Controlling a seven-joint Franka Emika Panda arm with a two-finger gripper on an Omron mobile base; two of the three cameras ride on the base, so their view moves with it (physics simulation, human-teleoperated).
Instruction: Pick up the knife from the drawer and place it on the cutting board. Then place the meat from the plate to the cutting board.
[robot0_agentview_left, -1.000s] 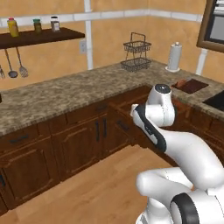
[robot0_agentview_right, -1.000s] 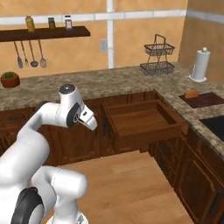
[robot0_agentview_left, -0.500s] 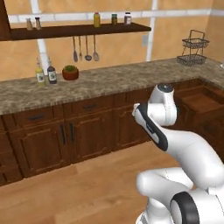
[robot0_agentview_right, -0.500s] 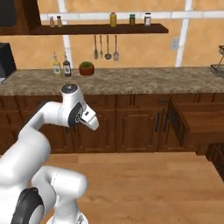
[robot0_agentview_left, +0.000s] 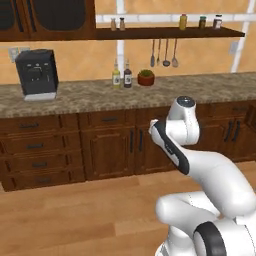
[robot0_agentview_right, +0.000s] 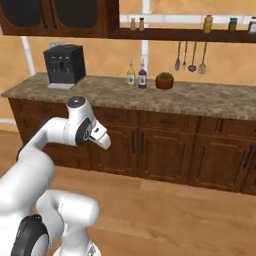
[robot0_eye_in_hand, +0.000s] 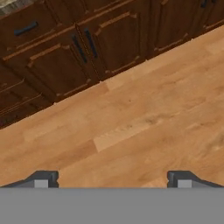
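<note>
The end effector (robot0_eye_in_hand: 109, 179) is spread wide with nothing between its tips, which hang over bare wooden floor (robot0_eye_in_hand: 144, 127) in front of shut cabinet doors (robot0_eye_in_hand: 87, 52). Knife, drawer, cutting board and plate cannot be located from here; the stretch of desk (robot0_agentview_left: 95, 95) ahead carries a coffee machine (robot0_agentview_left: 36, 74) at the far left, two bottles (robot0_agentview_left: 121, 75) and a small potted plant (robot0_agentview_left: 146, 77).

The step in hand looks like travel, not grasping. To do it well, keep the arm (robot0_agentview_left: 172, 145) folded close to the body while the base turns, so it clears the cabinets. Stop square to the drawer before reaching, and leave the tips apart so they can drop straight over the knife handle.
</note>
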